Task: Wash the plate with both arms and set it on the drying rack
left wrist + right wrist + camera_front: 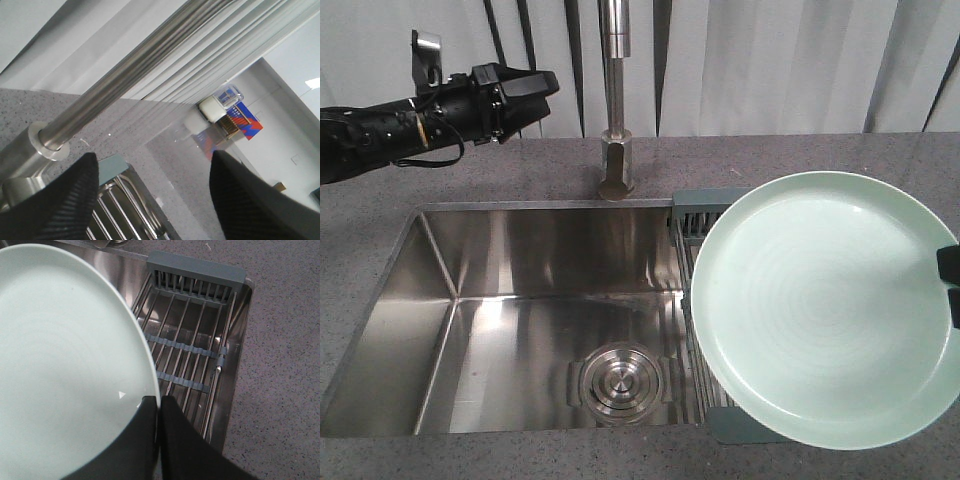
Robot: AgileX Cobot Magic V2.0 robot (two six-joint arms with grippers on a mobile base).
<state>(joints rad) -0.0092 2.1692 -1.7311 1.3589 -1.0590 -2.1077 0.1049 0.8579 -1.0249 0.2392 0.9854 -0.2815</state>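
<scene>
The pale mint-green plate [820, 305] hangs tilted over the right end of the sink, its face toward the front camera. My right gripper [952, 284] is shut on its right rim; in the right wrist view the two black fingertips [159, 400] pinch the rim of the plate [60, 365]. Under and behind the plate lies the drying rack [192, 347], steel rods with grey-blue strips, and only a strip of it shows, down the plate's left side, in the front view. My left gripper [542, 86] hovers open and empty over the counter, left of the faucet [615, 100], which runs across the left wrist view [125, 75] above the gripper [153, 156].
The steel sink basin [520, 300] has a round drain [617, 380] at its floor. Grey speckled counter [400, 190] surrounds it. A pleated curtain [770, 60] hangs behind the faucet. The rack's slotted compartment [197, 277] sits at its far end.
</scene>
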